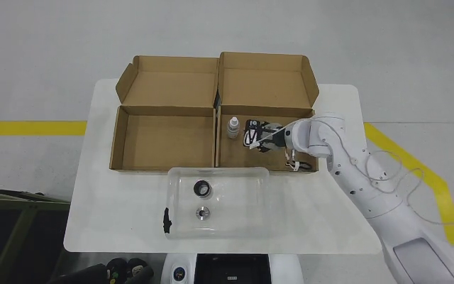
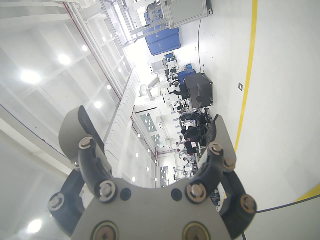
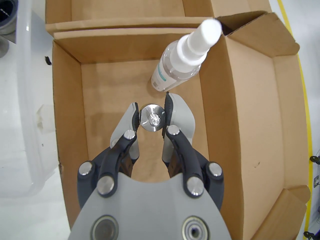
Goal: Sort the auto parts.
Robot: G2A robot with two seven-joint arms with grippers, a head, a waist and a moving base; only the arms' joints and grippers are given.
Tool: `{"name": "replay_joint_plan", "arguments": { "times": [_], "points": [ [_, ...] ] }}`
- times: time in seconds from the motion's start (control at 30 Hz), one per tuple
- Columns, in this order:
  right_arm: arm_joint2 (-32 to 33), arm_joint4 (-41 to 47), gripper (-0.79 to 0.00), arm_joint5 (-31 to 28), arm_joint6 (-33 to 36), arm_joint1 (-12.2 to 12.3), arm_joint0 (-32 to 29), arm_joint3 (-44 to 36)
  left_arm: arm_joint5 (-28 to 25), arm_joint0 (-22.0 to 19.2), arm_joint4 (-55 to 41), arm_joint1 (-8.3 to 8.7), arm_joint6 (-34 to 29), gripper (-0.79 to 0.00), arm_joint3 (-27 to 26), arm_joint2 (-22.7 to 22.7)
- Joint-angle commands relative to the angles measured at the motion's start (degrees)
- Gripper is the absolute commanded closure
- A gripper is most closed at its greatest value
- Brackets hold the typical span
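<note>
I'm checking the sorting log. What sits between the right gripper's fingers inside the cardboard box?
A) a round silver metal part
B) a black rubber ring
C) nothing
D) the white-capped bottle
A: in the right wrist view the right gripper is shut on a round silver metal part, with the white-capped bottle beside it in the cardboard box.
</note>
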Motion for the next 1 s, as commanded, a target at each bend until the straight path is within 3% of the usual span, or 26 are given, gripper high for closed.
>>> {"name": "replay_joint_plan", "arguments": {
  "times": [0.0,0.4,0.47,0.5,0.6,0.67,0.97],
  "points": [
    [-0.9,-0.5,0.0,0.3,-0.2,-0.3,0.4,1.2,0.0,0.0,0.0,0.0,0.0,-0.785,0.0,0.0],
    [-4.1,-4.3,0.0,1.5,-3.0,-1.7,2.2,5.9,0.0,0.0,0.0,0.0,0.0,-0.785,0.0,0.0],
    [-4.4,-4.8,-0.052,1.6,-3.1,-1.9,2.5,6.3,0.0,0.0,0.0,0.0,0.0,-0.785,0.0,0.0],
    [-4.5,-4.8,-0.151,1.7,-3.2,-2.0,2.6,6.4,0.0,0.0,0.0,0.0,0.0,-0.785,0.0,0.0],
    [-4.7,-5.1,-0.314,1.8,-3.4,-2.1,2.7,6.7,0.0,0.0,0.0,0.0,0.0,-0.785,0.0,0.0],
    [-4.7,-5.1,-0.345,1.8,-3.5,-2.2,2.8,6.7,0.0,0.0,0.0,0.0,0.0,-0.785,0.0,0.0],
    [-1.1,-4.1,-0.348,0.9,-3.1,-1.3,2.1,3.3,0.0,0.0,0.0,0.0,0.0,-0.785,0.0,0.0]
  ]
}}
